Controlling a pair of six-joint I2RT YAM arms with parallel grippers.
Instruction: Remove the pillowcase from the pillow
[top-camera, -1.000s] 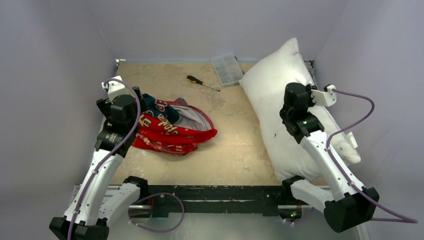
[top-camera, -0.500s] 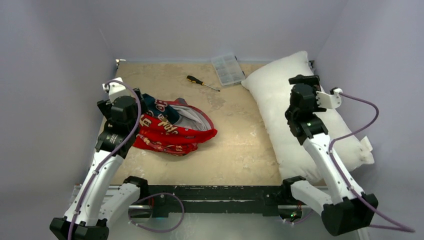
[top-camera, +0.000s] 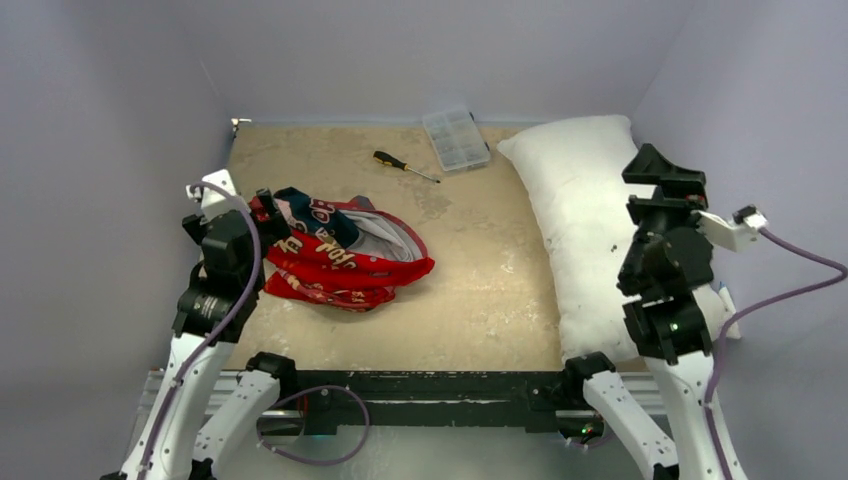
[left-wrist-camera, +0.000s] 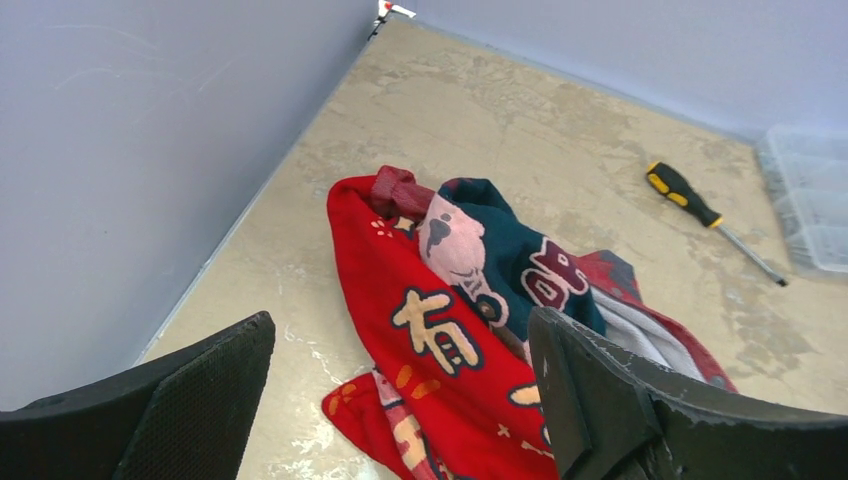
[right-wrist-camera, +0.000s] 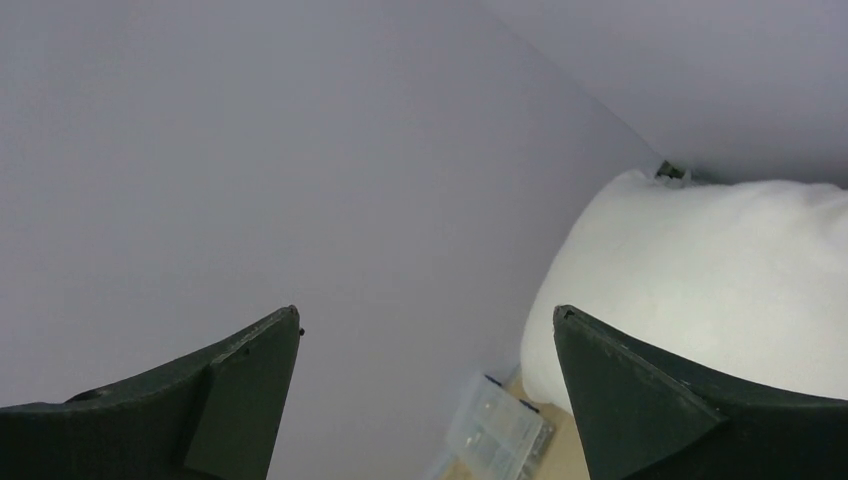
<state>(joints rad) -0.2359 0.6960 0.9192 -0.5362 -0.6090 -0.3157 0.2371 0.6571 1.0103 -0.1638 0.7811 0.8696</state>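
The red printed pillowcase (top-camera: 340, 255) lies crumpled on the left of the table, its pale inside showing. It holds no pillow. My left gripper (top-camera: 264, 214) hovers at its left end, open, and in the left wrist view the pillowcase (left-wrist-camera: 440, 340) lies below the left gripper (left-wrist-camera: 400, 330), apart from both fingers. The plain white pillow (top-camera: 585, 220) lies flat along the right side. My right gripper (top-camera: 667, 187) is raised above its right edge, open and empty. In the right wrist view, the right gripper (right-wrist-camera: 427, 315) points at the back wall, with the pillow (right-wrist-camera: 720, 280) on the right.
A yellow-and-black screwdriver (top-camera: 405, 166) (left-wrist-camera: 700, 205) lies at the back centre. A clear plastic compartment box (top-camera: 456, 138) (right-wrist-camera: 495, 430) sits beside the pillow's far corner. Grey walls close in the left, back and right sides.
My right gripper opened and let go of the pillow, which dropped flat onto the table. The right arm rose and moved to the right. The left arm pulled back slightly.
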